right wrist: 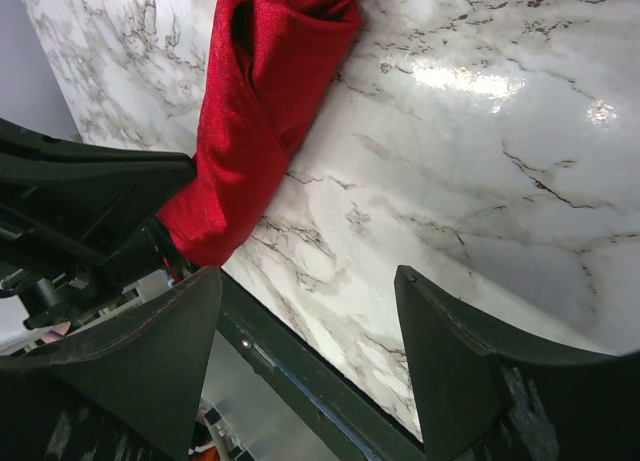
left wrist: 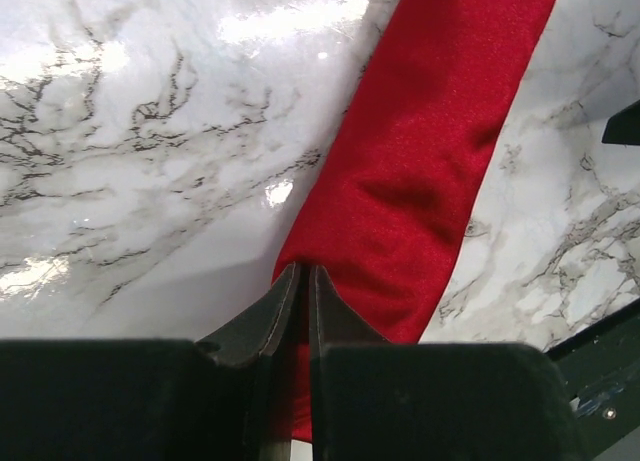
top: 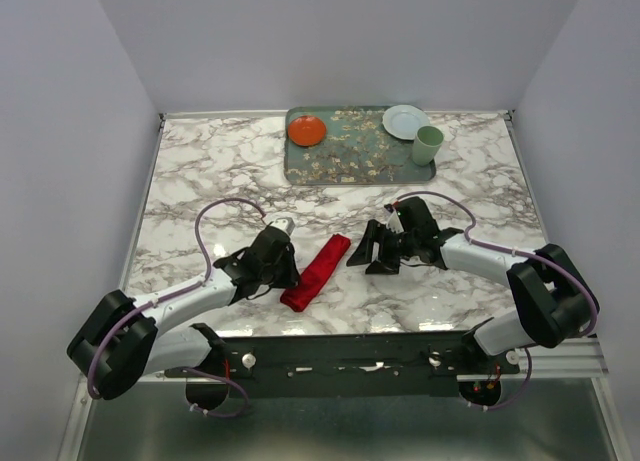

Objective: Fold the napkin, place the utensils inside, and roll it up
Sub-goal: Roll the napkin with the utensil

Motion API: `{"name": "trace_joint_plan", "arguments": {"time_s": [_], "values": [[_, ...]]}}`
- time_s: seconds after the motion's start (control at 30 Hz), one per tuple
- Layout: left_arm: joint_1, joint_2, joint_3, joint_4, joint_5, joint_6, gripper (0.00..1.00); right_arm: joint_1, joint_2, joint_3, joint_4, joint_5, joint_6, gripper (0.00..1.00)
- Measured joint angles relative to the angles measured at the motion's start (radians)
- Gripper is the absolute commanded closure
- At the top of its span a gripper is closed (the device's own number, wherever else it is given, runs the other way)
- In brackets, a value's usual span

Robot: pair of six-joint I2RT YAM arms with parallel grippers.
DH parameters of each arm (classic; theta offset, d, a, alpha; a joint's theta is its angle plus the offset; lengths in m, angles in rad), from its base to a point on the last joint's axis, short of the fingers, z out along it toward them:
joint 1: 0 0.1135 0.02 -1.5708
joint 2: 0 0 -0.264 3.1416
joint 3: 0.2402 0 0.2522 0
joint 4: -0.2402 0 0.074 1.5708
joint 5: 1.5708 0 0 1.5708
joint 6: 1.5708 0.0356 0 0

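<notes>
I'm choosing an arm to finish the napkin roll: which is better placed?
Left, probably. The left gripper is already closed on the edge of the napkin, while the right gripper stands open beside the cloth, touching nothing.

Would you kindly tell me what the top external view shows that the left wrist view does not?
Only the top external view shows the patterned tray at the far side, with the orange plate, the pale plate and the green cup. Only the left wrist view shows, close up, the left gripper pinched shut on an edge of the napkin. Both show the red napkin lying long and narrow on the marble table.
</notes>
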Motion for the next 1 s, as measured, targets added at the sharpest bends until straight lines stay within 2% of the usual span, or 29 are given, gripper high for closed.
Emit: {"name": "trace_joint_plan", "arguments": {"time_s": [0.07,0.17,0.2,0.27,0.3,0.43,0.47,0.5,0.67,0.8,0.83,1.0], "values": [[0.007,0.003,0.000,0.000,-0.004,0.005,0.84,0.002,0.000,-0.002,0.004,-0.001,0.000,0.22],[0.008,0.006,0.008,-0.017,-0.011,0.022,0.75,0.002,0.000,-0.004,0.007,-0.001,0.000,0.22],[0.009,0.007,0.016,-0.028,-0.016,0.027,0.65,0.002,0.000,-0.005,0.008,-0.001,0.000,0.22],[0.009,0.005,0.041,-0.055,-0.022,0.051,0.54,0.002,0.000,-0.006,0.013,-0.002,0.000,0.22],[0.009,0.002,0.051,-0.062,-0.022,0.060,0.45,0.002,0.000,-0.006,0.014,-0.002,0.000,0.22],[-0.033,-0.049,0.116,-0.094,-0.034,0.115,0.31,0.002,0.002,-0.006,0.018,-0.002,0.000,0.22],[-0.053,-0.061,0.133,-0.106,-0.043,0.127,0.18,0.002,0.002,-0.006,0.018,-0.002,0.000,0.22],[-0.080,-0.072,0.150,-0.113,-0.059,0.136,0.01,0.002,0.002,-0.006,0.019,-0.002,0.000,0.22],[-0.264,-0.044,0.237,-0.169,-0.182,0.180,0.04,0.002,0.002,-0.009,0.021,-0.002,0.001,0.22],[-0.379,0.061,0.291,-0.211,-0.305,0.211,0.20,0.002,0.002,-0.016,0.021,-0.002,0.006,0.21],[-0.401,0.095,0.303,-0.226,-0.340,0.215,0.22,0.002,0.002,-0.021,0.023,-0.001,0.007,0.21],[-0.466,0.209,0.330,-0.278,-0.480,0.241,0.21,0.002,-0.001,-0.066,0.031,-0.001,0.017,0.21]]}}
